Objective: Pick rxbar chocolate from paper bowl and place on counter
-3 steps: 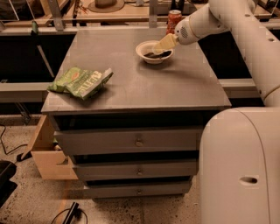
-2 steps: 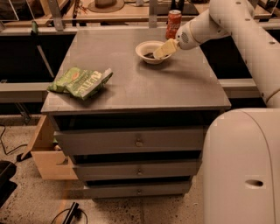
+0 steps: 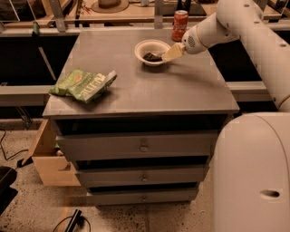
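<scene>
The paper bowl stands on the grey counter near its back right part. The rxbar chocolate lies inside the bowl, a small dark bar at its front. My gripper comes in from the right on the white arm and sits at the bowl's right rim, tilted down toward the bar. The bar looks to be resting in the bowl, just left of the gripper tip.
An orange-red drink can stands right behind the gripper at the counter's back edge. A green crinkled chip bag lies at the front left. A wooden bench with clutter runs behind. The robot's white base fills the lower right.
The gripper has shifted slightly right, from over the bowl's middle to its right rim. The view has not shifted. The bar is still in the bowl.
</scene>
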